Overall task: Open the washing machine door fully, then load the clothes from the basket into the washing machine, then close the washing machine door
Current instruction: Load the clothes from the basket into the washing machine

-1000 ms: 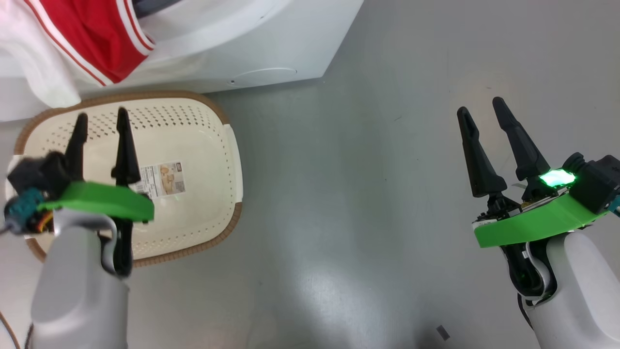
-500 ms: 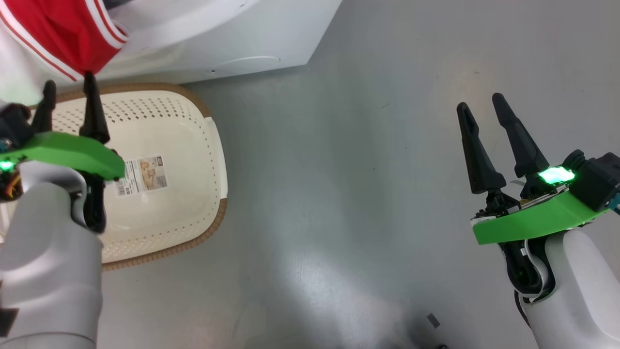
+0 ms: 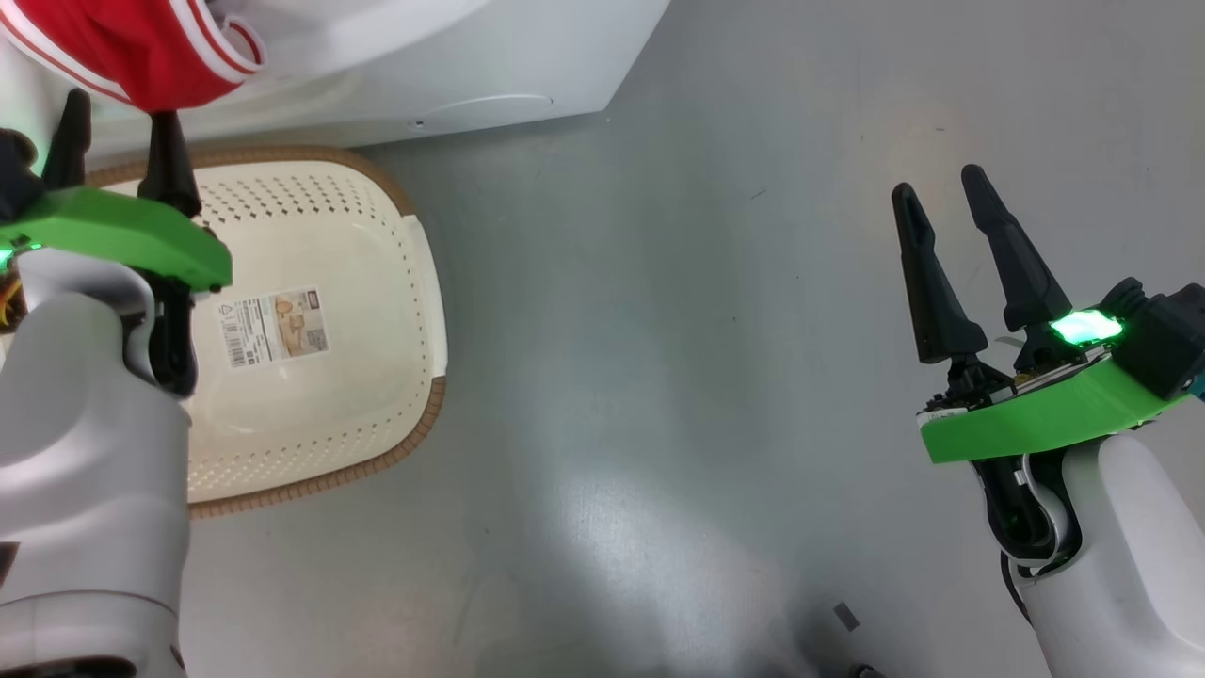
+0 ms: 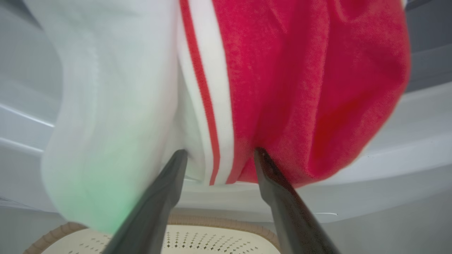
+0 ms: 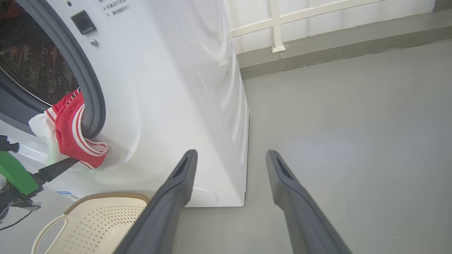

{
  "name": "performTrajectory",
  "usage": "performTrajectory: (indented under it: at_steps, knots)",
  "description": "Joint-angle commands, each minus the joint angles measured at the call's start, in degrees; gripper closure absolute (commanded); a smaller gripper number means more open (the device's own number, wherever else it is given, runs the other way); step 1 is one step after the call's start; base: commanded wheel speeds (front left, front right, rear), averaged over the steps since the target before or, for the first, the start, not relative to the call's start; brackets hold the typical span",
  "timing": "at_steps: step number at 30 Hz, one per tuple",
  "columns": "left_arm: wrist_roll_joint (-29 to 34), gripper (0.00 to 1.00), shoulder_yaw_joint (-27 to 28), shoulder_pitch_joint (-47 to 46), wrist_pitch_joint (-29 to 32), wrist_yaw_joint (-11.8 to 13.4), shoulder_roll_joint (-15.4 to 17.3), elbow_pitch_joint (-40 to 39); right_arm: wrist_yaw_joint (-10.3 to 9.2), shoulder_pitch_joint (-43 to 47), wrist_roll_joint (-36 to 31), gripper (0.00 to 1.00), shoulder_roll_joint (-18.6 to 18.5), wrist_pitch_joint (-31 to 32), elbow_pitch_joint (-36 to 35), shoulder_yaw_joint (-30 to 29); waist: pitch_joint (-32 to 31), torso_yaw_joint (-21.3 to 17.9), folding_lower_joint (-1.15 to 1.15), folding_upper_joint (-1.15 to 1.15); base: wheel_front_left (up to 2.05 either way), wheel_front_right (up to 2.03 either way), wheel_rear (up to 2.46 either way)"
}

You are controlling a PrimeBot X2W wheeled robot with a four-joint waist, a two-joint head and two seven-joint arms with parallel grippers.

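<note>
Some clothes (image 4: 310, 88): red, white-striped trim, draped.

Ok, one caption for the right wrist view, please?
Past the open right tool, red clothes hang out of the washing machine, above the basket.

The basket (image 3: 377, 235) sits on the floor (image 3: 706, 330) before the washing machine (image 5: 169, 88), from whose opening the clothes (image 5: 67, 123) hang above it.

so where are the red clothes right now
In the right wrist view, the red clothes hang out of the washing machine opening at left, above the basket, with the open left claw at their lower edge.
</note>
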Motion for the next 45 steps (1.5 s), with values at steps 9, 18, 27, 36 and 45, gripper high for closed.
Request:
performTrajectory:
  at_steps: [9,18,27,36,45]
  knots:
    - [1.0,0.0,0.5,-1.2,-0.3,-0.2,2.3,-3.1,0.09,0.8,-0.2,0.0,-0.3,-0.3,-1.2,0.8,0.1,-0.1,0.0,0.0,0.0,0.0,0.0]
    - [1.2,0.24,1.0,-2.1,-0.3,-0.2,2.5,-3.4,0.09,0.7,0.0,0.0,-0.4,-0.3,-1.3,0.8,0.2,0.0,0.0,0.0,0.0,0.0,0.0]
    - [0.0,1.0,-1.0,-0.9,-0.3,-0.2,2.4,-2.3,0.09,0.9,-0.1,0.0,-0.2,-0.3,-1.0,0.8,-0.5,0.1,0.0,0.0,0.0,0.0,0.0]
    - [-0.1,1.0,-4.3,4.1,-0.3,-0.2,2.4,-10.8,0.09,1.7,-0.2,0.0,-0.2,-0.3,-0.9,0.5,-1.7,1.0,0.0,0.0,0.0,0.0,0.0]
    - [0.6,1.0,-3.6,4.1,-0.3,-0.2,2.5,-19.7,0.09,2.0,-0.2,0.0,-0.5,-0.3,-0.9,0.9,-2.0,1.9,0.0,0.0,0.0,0.0,0.0]
